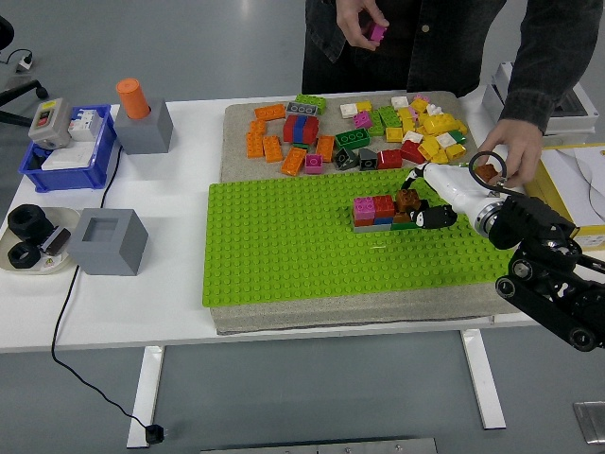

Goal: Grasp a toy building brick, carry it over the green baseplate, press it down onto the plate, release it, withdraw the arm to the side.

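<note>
The green baseplate (284, 246) lies on a grey mat at the table's front. A low row of bricks stands on it right of centre, with a magenta brick (364, 205) and a red brick (383, 204). My right hand (423, 197) reaches in from the right and is shut on a brown brick (407, 200), holding it on the right end of that row. Loose bricks (359, 132) of many colours lie on the mat behind the plate. A person at the far side holds a magenta brick (376, 32) in one hand. The person's other hand (510, 147) holds a small brown brick (489, 171) just behind my wrist.
At the left stand a grey box (109, 241), a grey block with an orange cylinder (142, 118), a blue bin (66, 156) and a white dish with black rings (28, 236). A white electrical box (567, 104) and a yellow pack (577, 184) are at the right.
</note>
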`<action>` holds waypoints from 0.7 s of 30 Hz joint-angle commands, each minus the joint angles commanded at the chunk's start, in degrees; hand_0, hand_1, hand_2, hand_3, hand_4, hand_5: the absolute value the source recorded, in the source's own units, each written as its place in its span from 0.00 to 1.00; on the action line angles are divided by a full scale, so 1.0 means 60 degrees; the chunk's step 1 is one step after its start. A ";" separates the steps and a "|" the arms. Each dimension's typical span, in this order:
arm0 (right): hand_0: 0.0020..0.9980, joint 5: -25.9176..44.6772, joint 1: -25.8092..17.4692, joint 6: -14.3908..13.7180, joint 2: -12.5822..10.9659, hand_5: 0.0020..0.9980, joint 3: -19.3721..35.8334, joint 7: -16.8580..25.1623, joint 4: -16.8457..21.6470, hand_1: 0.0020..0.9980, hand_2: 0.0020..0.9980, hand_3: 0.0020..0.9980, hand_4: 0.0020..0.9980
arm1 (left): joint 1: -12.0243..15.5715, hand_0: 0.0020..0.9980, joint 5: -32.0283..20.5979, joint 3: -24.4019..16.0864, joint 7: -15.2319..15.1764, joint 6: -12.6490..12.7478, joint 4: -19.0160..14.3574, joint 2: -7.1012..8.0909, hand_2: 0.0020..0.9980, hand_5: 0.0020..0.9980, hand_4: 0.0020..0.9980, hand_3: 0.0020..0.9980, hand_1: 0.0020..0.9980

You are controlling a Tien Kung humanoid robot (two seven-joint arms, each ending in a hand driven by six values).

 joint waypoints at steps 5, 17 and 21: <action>0.83 -0.0014 0.0016 -0.0001 0.0042 0.18 -0.0040 -0.0004 -0.0016 0.86 0.88 0.58 0.59 | -0.0005 0.63 0.0013 -0.0010 0.0000 0.0000 0.0000 -0.0003 0.59 0.17 0.64 0.59 0.62; 0.83 -0.0006 -0.0007 -0.0004 0.0090 0.18 -0.0127 -0.0009 -0.0038 0.86 0.88 0.58 0.59 | -0.0004 0.63 0.0008 0.0003 -0.0002 -0.0002 0.0000 -0.0011 0.59 0.17 0.64 0.59 0.62; 0.83 -0.0004 -0.0019 -0.0007 0.0104 0.18 -0.0170 -0.0008 -0.0059 0.86 0.88 0.58 0.59 | -0.0006 0.63 0.0004 0.0007 -0.0006 -0.0002 0.0000 -0.0009 0.59 0.17 0.64 0.59 0.62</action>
